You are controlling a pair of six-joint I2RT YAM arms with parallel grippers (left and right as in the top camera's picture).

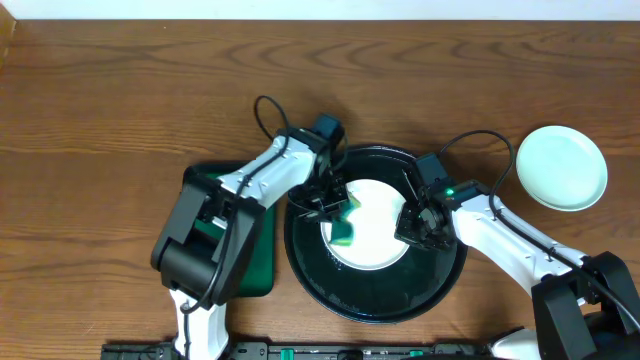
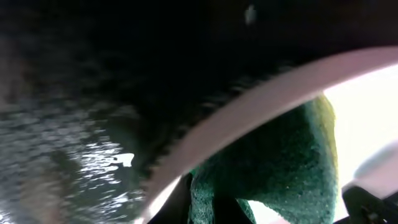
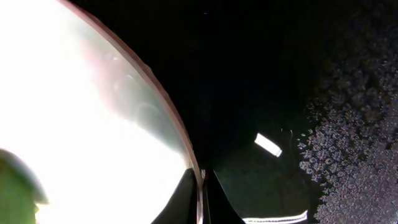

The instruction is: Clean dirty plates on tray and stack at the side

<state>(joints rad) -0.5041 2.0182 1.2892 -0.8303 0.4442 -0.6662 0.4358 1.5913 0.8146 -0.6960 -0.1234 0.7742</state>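
Note:
A white plate [image 1: 377,238] lies in the black tray [image 1: 380,312] at the middle of the table. My left gripper [image 1: 335,207] is shut on a green sponge [image 1: 343,230], which presses on the plate's left part. The left wrist view shows the sponge [image 2: 280,165] against the plate rim [image 2: 261,106], with my left gripper [image 2: 198,210] shut on it. My right gripper [image 1: 408,223] is shut on the plate's right rim. In the right wrist view the rim [image 3: 180,134] runs between the fingers of my right gripper [image 3: 201,200], beside the tray floor [image 3: 280,93].
A second white plate [image 1: 561,167] sits on the wooden table at the right, outside the black tray. A dark green rectangular tray [image 1: 262,262] lies left of the black tray, partly under my left arm.

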